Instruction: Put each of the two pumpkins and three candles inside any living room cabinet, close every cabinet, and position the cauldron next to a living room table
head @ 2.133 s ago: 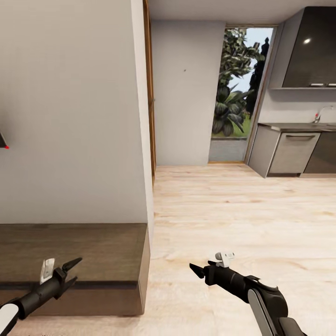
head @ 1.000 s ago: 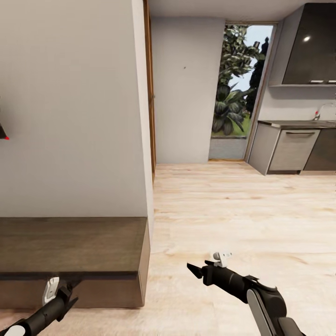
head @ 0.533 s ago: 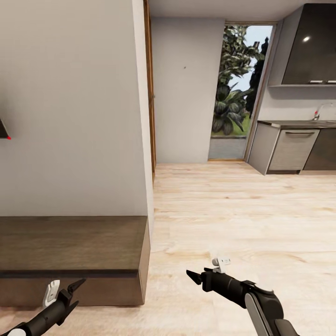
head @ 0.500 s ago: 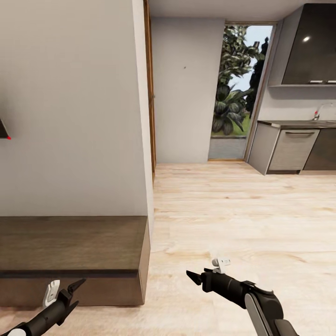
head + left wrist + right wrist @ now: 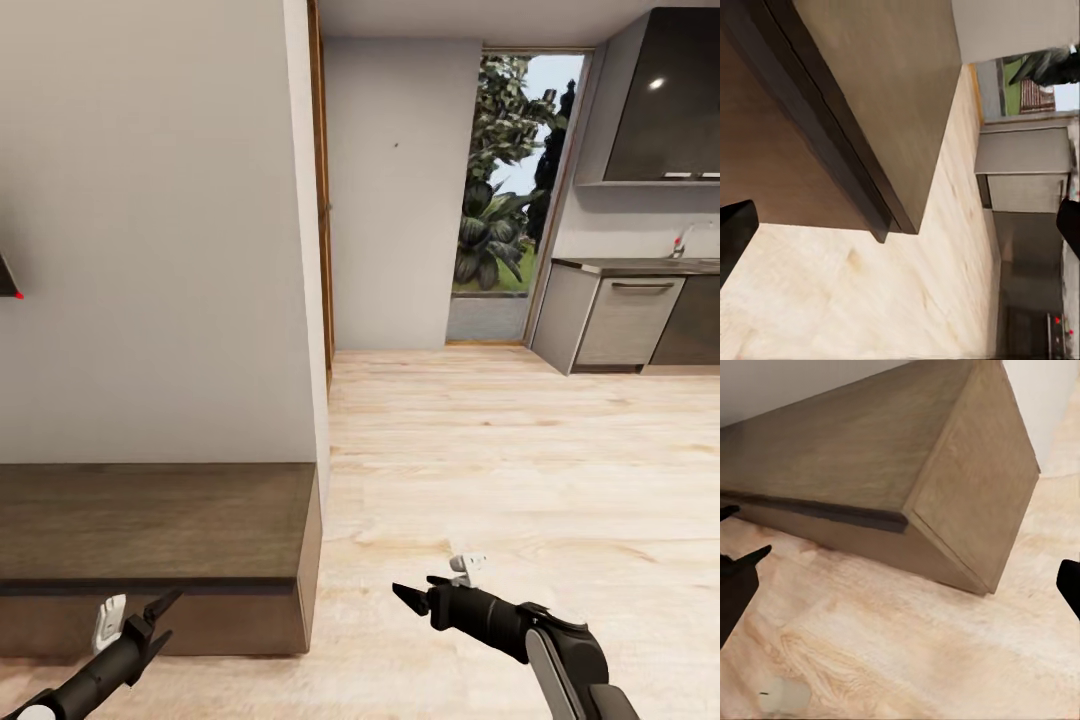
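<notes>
Since half a second ago the right end effector (image 5: 408,600) has slid slightly toward the lower left of the head view, its white wrist fitting now lower. The left end effector (image 5: 158,612) has risen a touch at the lower left, its tips now just in front of the cabinet's front face. The room itself sits unchanged in the frame.

Both end effectors are spread apart and hold nothing: in each wrist view the dark fingertips (image 5: 735,232) sit at opposite edges with only floor and furniture between them.

The cabinet (image 5: 150,520), a long low dark brown unit, fills the lower left of the head view against the pale wall (image 5: 150,250). Its front is flush, with a dark groove under the top, and its end panel (image 5: 979,487) faces the light wood floor (image 5: 520,460).

At the upper right are the grey kitchen units (image 5: 625,325) with a dark bench top and a tap, and at upper centre a tall window (image 5: 510,180) onto green plants. Open floor lies between the robot and the kitchen.
</notes>
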{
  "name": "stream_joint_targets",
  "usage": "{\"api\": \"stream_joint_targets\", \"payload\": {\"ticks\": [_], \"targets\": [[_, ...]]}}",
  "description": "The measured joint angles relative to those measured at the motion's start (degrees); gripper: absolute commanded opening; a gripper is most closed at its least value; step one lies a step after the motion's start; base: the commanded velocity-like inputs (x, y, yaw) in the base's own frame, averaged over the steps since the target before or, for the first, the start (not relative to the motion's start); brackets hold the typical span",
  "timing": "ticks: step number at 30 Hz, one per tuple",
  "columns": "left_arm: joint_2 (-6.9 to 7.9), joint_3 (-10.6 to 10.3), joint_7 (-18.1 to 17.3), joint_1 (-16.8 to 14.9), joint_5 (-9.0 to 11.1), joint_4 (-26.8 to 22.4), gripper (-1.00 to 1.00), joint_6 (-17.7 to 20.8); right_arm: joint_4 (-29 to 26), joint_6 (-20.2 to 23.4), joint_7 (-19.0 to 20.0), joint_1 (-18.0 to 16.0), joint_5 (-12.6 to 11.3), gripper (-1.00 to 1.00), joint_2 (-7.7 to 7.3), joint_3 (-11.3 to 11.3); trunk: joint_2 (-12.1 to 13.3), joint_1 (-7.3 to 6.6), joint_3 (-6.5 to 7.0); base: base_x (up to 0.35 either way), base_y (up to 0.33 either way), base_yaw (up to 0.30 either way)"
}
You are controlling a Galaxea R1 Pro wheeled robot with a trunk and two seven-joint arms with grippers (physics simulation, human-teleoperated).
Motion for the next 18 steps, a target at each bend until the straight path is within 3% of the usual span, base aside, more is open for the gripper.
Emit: {"api": "stream_joint_targets", "payload": {"ticks": [2,5,15,18], "targets": [[0.03,0.0,-1.3,0.0,-1.1,0.0,1.00,-0.1,-0.2,0.0,5.4,0.0,0.0,1.00,0.08,-0.1,0.0,0.00,0.00,0.000,0.000,0.000],[0.04,0.2,-1.8,0.0,-1.7,0.0,1.00,-0.1,-0.2,0.0,10.0,0.0,0.0,1.00,0.15,-0.2,0.0,0.00,0.00,0.000,0.000,0.000],[0.12,0.7,-2.1,0.0,-1.8,0.0,1.00,-1.0,0.0,0.0,11.6,0.0,0.0,1.00,0.16,-0.2,0.0,0.00,0.00,0.000,0.000,0.000],[0.16,0.7,-2.1,0.0,-1.8,0.0,1.00,-1.1,0.1,0.0,11.7,0.0,0.0,1.00,0.16,-0.1,-1.2,0.65,-0.53,0.000,0.000,0.000]]}}
